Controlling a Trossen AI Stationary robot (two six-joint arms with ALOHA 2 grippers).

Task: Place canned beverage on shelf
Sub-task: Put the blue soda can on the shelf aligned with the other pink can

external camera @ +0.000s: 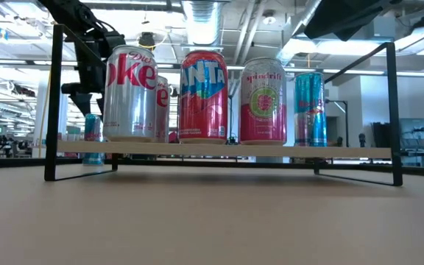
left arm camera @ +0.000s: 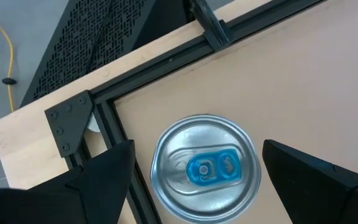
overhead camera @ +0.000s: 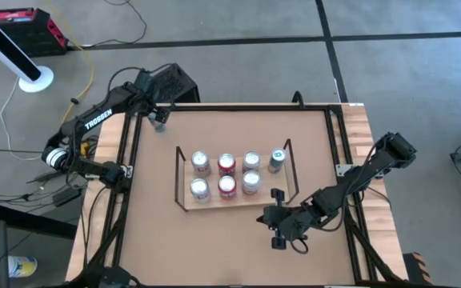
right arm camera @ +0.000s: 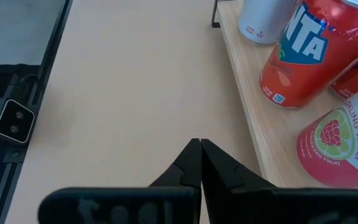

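Silver aluminium can with blue tab (left arm camera: pixel 206 167) directly below left gripper (left arm camera: pixel 194 171), between spread fingers, untouched, at table's far-left corner. Seven cans on light-wood wire-ended shelf (overhead camera: pixel 211 201). Right gripper (right arm camera: pixel 200 163) pressed together beside shelf.

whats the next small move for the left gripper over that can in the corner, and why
Probably lower the left gripper straight down and close on the blue-tabbed can. Its fingers stand open on either side of the can's top, seen from above, so it looks centred but not yet gripping. The can stands off the shelf at the table's far left corner. The right gripper is shut, near the shelf's front edge.
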